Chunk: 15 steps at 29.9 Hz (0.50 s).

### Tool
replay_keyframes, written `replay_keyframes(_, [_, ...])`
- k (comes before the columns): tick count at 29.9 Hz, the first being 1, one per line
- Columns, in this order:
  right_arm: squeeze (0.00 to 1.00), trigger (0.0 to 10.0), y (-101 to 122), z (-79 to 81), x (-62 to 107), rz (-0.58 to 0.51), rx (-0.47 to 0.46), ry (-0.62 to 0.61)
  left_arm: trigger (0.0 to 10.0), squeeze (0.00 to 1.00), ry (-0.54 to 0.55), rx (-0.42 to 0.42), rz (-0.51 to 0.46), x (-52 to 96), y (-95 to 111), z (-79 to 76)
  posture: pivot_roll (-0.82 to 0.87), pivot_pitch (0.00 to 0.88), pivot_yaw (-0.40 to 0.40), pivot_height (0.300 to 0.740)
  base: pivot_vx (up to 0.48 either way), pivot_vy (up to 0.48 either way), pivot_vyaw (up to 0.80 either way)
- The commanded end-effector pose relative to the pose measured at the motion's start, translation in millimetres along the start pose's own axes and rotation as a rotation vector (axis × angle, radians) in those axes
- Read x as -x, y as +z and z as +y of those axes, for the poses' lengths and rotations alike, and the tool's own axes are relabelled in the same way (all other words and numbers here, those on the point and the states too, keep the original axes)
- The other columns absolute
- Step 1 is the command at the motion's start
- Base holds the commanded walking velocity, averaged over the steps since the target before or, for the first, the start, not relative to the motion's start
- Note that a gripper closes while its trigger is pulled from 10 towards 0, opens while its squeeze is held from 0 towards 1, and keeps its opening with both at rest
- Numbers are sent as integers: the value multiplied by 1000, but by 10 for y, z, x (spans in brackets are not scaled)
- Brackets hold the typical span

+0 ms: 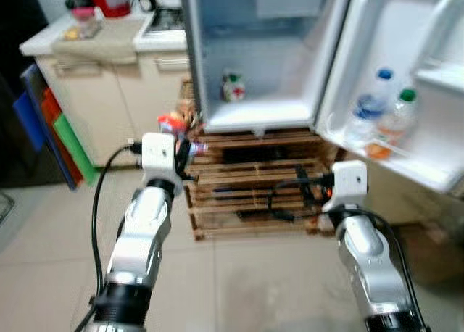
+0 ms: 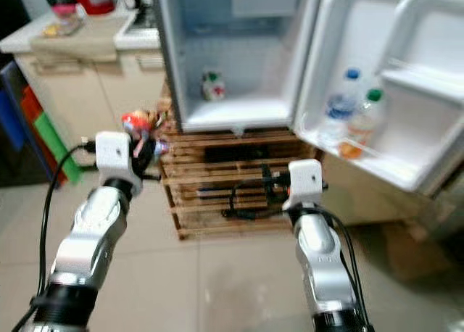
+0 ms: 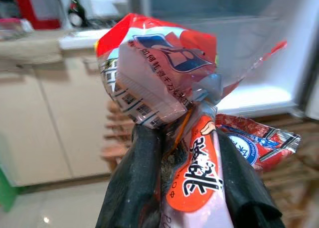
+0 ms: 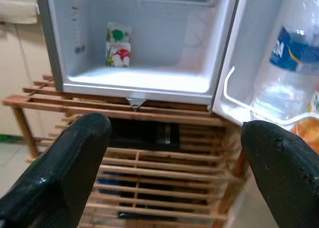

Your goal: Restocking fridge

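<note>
The small fridge (image 1: 254, 114) stands open on a wooden pallet stand (image 1: 250, 183), its door (image 1: 406, 78) swung to the right. Inside, one small carton (image 1: 232, 87) sits at the back of the bottom shelf. Two bottles (image 1: 380, 118) stand in the door shelf. My left gripper (image 1: 183, 142) is raised in front of the fridge's left edge, shut on a red and clear snack packet (image 3: 164, 93). My right gripper (image 1: 313, 187) is open and empty, held low before the pallet stand, with the fridge and door bottles ahead of its fingers (image 4: 75, 158).
A kitchen counter (image 1: 101, 35) with a red appliance and a pink-lidded jar runs along the left. Blue, orange and green boards (image 1: 51, 122) lean against its cabinet. A black cable (image 1: 261, 201) loops from my right gripper in front of the pallet slats. Tiled floor (image 1: 246, 281) spreads below my arms.
</note>
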State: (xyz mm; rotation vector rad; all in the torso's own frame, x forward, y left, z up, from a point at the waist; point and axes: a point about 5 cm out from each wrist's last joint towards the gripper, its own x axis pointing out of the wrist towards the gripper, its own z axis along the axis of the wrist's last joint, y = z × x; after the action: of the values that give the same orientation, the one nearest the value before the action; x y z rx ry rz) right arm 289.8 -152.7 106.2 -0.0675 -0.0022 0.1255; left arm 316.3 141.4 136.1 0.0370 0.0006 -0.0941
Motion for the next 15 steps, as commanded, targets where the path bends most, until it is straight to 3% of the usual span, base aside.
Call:
replay_keyframes(1, [0,10000,49,43,-4,-17,5,23,10000,0,-21,-19,-33,-22,74,-17,-168,0,95,740,0,-461,0])
replay_keyframes(6, [0,10000,28,77,7,3,-4,72,10000,0,-66,-3,-47,-63,113,-69,-172,0,103,740,0,-92,0])
replay_keyframes(9, [0,10000,-10,117,37,30,13,154,10000,0,-93,-5,-37,-120,142,-105,-172,0,103,740,442,0,0])
replay_keyframes(15, [0,10000,-22,76,26,38,3,135,10000,0,-88,-1,-44,-161,158,-105,-181,0,109,740,439,0,0])
